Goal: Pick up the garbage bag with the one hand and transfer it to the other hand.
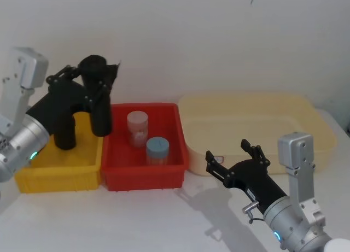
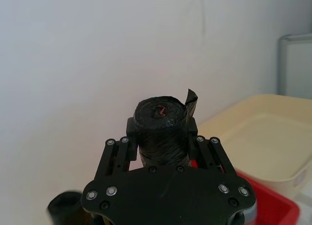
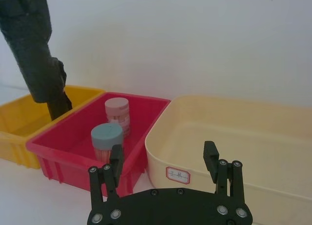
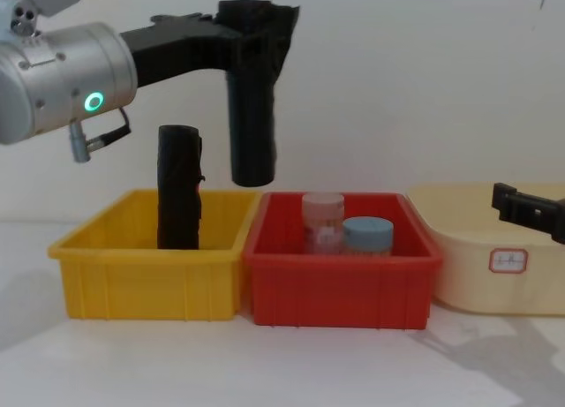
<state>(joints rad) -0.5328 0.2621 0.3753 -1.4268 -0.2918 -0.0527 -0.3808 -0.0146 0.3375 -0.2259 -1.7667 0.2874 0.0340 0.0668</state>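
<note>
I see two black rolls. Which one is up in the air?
The garbage bag with the flared top, clamped in the left gripper; the slimmer roll stands in the yellow bin.

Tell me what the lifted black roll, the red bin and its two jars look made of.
Garbage bag, in the left gripper: thin black plastic film, slightly glossy; crinkled wrap and loose flap at the top. Red bin: rigid moulded plastic, smooth, with ribbed walls. Pink-lidded jar and blue-lidded jar: apparently clear plastic, possibly glass; matte coloured lids, likely plastic.
</note>
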